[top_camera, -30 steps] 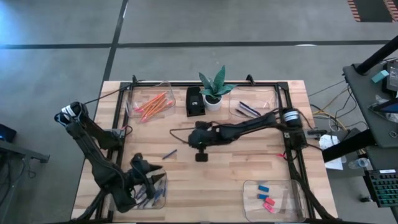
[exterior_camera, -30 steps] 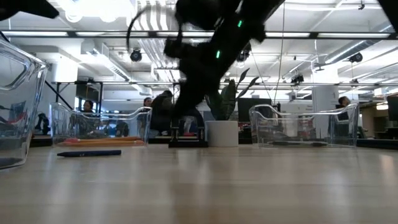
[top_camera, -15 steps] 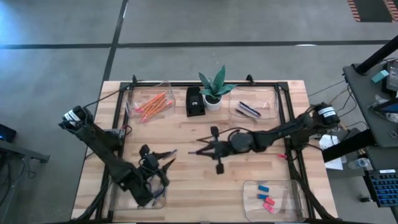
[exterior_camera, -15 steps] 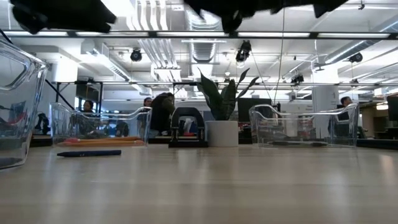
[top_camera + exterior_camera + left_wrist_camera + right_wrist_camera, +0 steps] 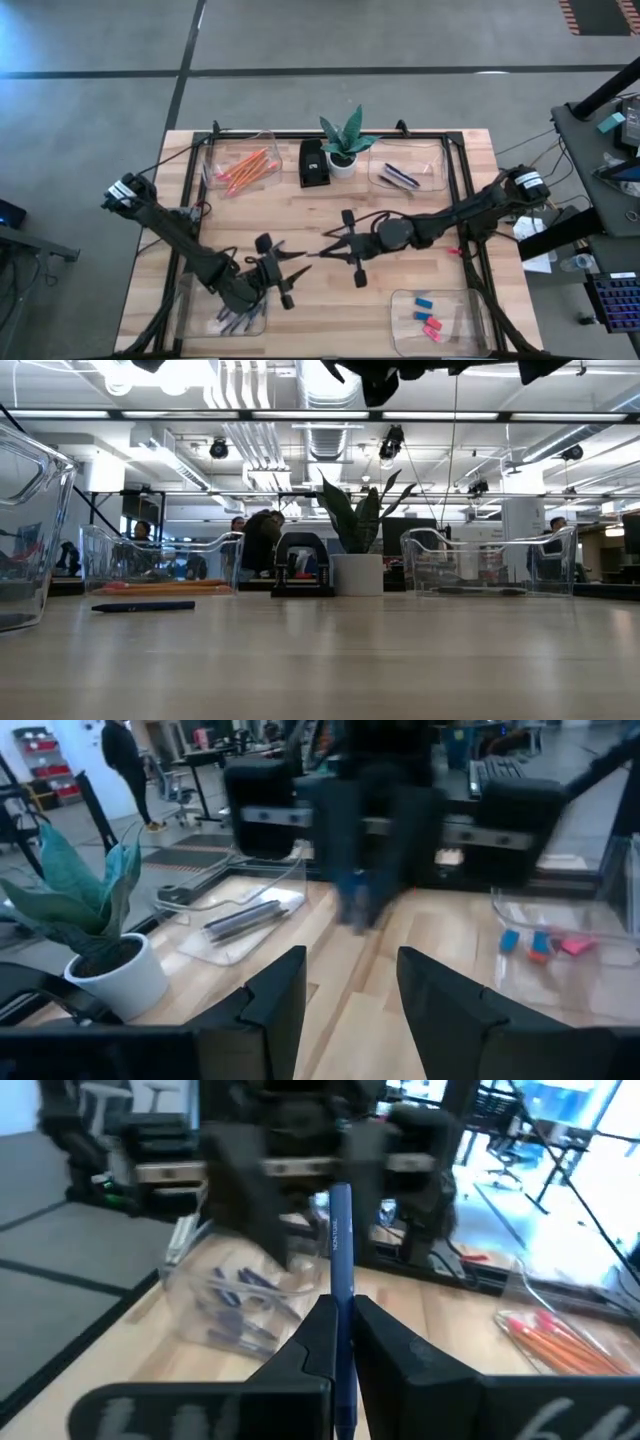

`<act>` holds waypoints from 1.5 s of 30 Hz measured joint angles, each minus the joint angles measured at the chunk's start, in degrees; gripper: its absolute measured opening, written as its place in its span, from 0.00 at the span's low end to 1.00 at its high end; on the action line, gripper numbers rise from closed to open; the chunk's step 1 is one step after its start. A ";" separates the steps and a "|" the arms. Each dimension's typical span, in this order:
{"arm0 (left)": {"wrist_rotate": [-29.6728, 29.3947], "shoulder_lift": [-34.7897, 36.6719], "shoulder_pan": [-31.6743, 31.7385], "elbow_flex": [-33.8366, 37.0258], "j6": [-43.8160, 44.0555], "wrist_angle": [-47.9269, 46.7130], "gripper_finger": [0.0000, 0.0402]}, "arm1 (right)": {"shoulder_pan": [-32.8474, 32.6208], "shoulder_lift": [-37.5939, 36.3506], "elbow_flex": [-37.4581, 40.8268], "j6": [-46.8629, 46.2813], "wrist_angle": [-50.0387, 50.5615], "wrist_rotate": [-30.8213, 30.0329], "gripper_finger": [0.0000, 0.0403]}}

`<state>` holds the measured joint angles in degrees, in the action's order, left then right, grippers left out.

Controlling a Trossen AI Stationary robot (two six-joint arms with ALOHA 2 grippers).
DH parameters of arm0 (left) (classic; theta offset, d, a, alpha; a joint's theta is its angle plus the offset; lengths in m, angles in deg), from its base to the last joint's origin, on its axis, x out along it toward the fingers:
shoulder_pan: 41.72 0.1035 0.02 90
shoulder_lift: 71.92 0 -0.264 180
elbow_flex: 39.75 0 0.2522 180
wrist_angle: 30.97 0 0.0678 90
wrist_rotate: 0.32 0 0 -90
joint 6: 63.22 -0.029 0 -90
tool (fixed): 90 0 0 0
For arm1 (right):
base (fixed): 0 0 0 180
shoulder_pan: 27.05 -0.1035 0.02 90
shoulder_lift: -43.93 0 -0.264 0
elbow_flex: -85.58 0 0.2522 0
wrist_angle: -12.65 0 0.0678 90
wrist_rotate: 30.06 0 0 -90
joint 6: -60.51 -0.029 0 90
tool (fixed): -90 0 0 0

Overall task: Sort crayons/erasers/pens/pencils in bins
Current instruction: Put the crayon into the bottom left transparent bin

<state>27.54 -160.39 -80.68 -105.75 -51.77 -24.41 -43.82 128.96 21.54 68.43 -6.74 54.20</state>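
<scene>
Table (image 5: 300, 215) mid-sort: handoff step. Right end effector (image 5: 325, 250) clamped on blue crayon (image 5: 340, 1270), mid-table, facing left end effector (image 5: 295, 262), fingers apart. Another stick (image 5: 143, 606) lies loose. Next probably: left grips crayon, right releases, drop into near-left bin (image 5: 235, 322).

From the right wrist, the other arm (image 5: 330, 1150) beyond the held blue stick (image 5: 341, 1270) is blurred, and the low view crops both arms at twelve o'clock.
</scene>
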 joint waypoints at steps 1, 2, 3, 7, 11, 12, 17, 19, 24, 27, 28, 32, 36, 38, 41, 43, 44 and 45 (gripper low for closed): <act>-0.06 0.01 0.25 0.11 0.17 0.51 0.36 | -0.45 -0.02 0.00 0.58 0.02 0.08 0.03; -0.04 0.01 0.37 0.19 0.12 1.23 0.36 | -0.83 -0.06 -0.09 1.09 0.09 0.18 0.03; 0.04 0.01 0.54 0.21 0.09 2.12 0.36 | -1.21 -0.09 -0.32 1.68 0.03 0.21 0.03; 3.75 0.08 1.75 0.21 0.03 4.11 0.36 | -1.66 0.01 -1.28 2.48 -0.17 0.20 0.03; 9.74 0.09 2.61 0.16 -1.93 7.43 0.36 | -1.73 0.04 -1.62 2.80 -0.09 0.17 0.03; 10.60 0.09 2.64 0.18 -2.69 8.26 0.36 | -1.73 0.04 -1.62 2.82 -0.11 0.17 0.03; 10.92 0.09 2.81 0.18 -7.32 12.40 0.35 | -1.82 0.07 -1.62 3.22 -0.09 0.17 0.03; 11.30 0.09 3.00 0.18 -8.69 13.73 0.34 | -1.84 0.08 -1.62 3.22 -0.09 0.17 0.03; 13.54 0.09 3.29 0.16 -8.81 13.75 0.23 | -1.86 0.11 -1.62 3.22 -0.09 0.18 0.03; 13.75 0.09 3.39 0.16 -8.80 13.76 0.13 | -1.89 0.12 -1.64 3.24 0.02 0.32 0.03; 13.74 0.09 3.45 0.16 -8.80 13.74 0.09 | -1.90 0.13 -1.64 3.24 0.02 0.39 0.03; 13.61 0.09 3.50 0.16 -8.84 13.72 0.03 | -1.90 0.13 -1.64 3.06 0.04 0.37 0.04; 13.89 0.09 3.70 0.16 -8.69 13.73 0.04 | -1.88 0.13 -1.70 3.05 0.51 0.19 0.11; 14.06 0.09 3.74 0.16 -8.65 13.68 0.04 | -1.88 -0.20 -1.93 2.48 2.88 -0.28 0.18; 14.30 0.09 3.71 0.16 -8.62 13.56 0.04 | -1.84 -1.67 -3.62 1.22 11.62 -0.50 0.30; 14.34 0.46 3.69 0.16 -8.73 11.68 0.04 | -1.84 -3.13 -6.21 -0.61 20.95 -0.50 0.37; 14.35 1.20 3.60 0.18 -8.74 9.78 0.04 | -1.84 -4.01 -7.77 -1.76 26.69 -0.47 0.40; 14.37 2.34 3.48 0.16 -8.26 7.28 0.04 | -1.84 -4.78 -9.34 -3.24 32.53 -0.48 0.43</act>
<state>41.91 -158.05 -77.20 -105.59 -60.02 -17.13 -45.66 124.19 12.19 65.19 25.79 53.72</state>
